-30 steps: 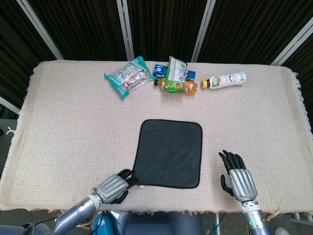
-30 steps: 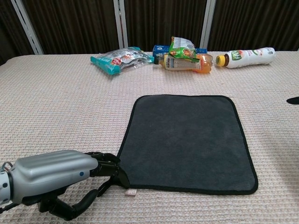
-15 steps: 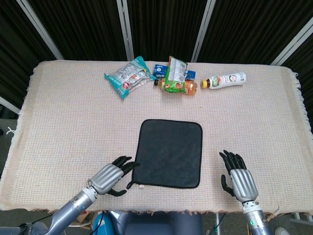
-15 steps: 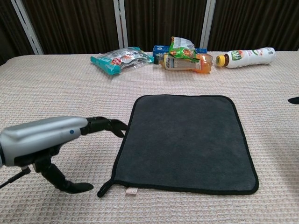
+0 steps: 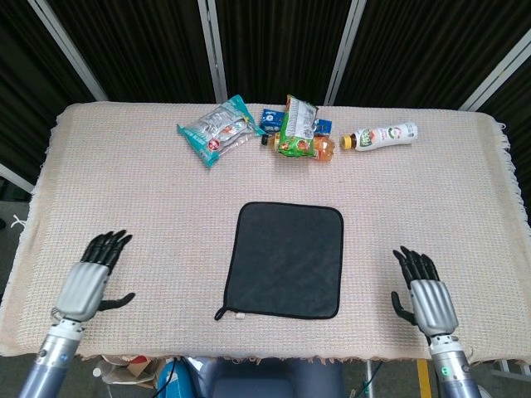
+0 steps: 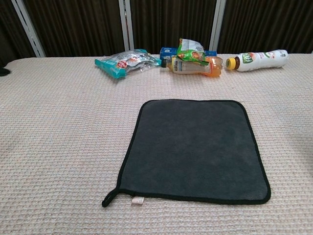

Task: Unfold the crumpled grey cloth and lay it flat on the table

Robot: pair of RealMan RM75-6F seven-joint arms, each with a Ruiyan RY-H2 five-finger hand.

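The grey cloth (image 5: pixel 286 259) lies spread flat near the middle of the table (image 5: pixel 108 191), all four black-edged sides showing, a small hanging loop and label (image 6: pixel 137 200) trailing from its near-left corner. A second ago the left hand (image 5: pixel 87 280) was at that corner; half a second ago it had let go and lifted beside the cloth; it now sits well off to the left, fingers spread and holding nothing. The right hand (image 5: pixel 427 297) has drifted slightly outward and likewise rests open and empty near the table's front edge, well apart from the cloth. The cloth itself has kept its place. By the look of it the job is done: no fold or wrinkle appears in either view, though the dark fabric could hide a shallow crease.

Along the far edge lie a silver-and-teal snack packet (image 5: pixel 216 130), a green snack bag (image 5: pixel 296 126) over an orange drink bottle (image 6: pixel 198 66), a small blue box (image 5: pixel 270 118) behind them, and a white bottle (image 5: pixel 383 135) on its side. All are well clear of the cloth and obstruct nothing.
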